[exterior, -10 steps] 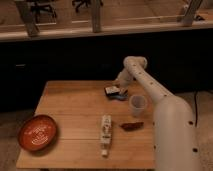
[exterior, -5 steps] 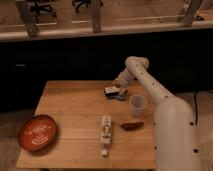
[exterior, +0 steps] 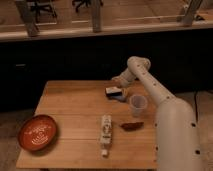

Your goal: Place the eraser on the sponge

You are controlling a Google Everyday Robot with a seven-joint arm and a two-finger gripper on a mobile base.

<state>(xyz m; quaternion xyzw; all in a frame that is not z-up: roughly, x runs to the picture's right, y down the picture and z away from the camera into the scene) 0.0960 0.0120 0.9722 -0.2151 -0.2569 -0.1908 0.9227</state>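
The eraser (exterior: 113,91), a small flat block with a pale top and dark edge, lies at the far right of the wooden table (exterior: 70,107). It rests on or against the blue sponge (exterior: 121,96), which peeks out from under its right side. My gripper (exterior: 116,83) is just above and behind the eraser, at the end of the white arm (exterior: 150,90) that reaches in from the right.
A clear plastic cup (exterior: 138,105) stands right of the sponge. A dark reddish-brown elongated object (exterior: 132,126) lies nearer the front. A long white bar (exterior: 105,128) lies mid-table. An orange bowl (exterior: 38,131) sits at front left. A dark wall runs behind the table.
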